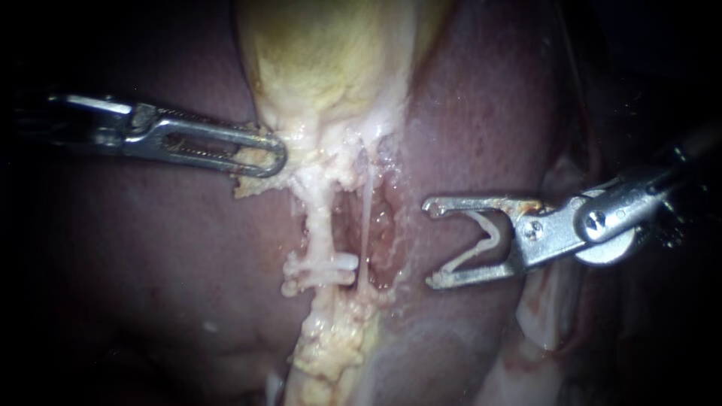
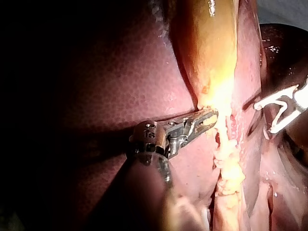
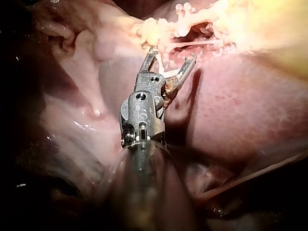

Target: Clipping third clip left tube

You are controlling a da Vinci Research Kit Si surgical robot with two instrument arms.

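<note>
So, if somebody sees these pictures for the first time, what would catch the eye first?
Most striking is the right instrument in the right half of the endoscope view, holding an open clip between its wide-spread jaws. Next, two white clips already sit across the left tube at the centre. Above them, the left instrument has its jaws shut on the lower edge of the yellow gallbladder.
</note>
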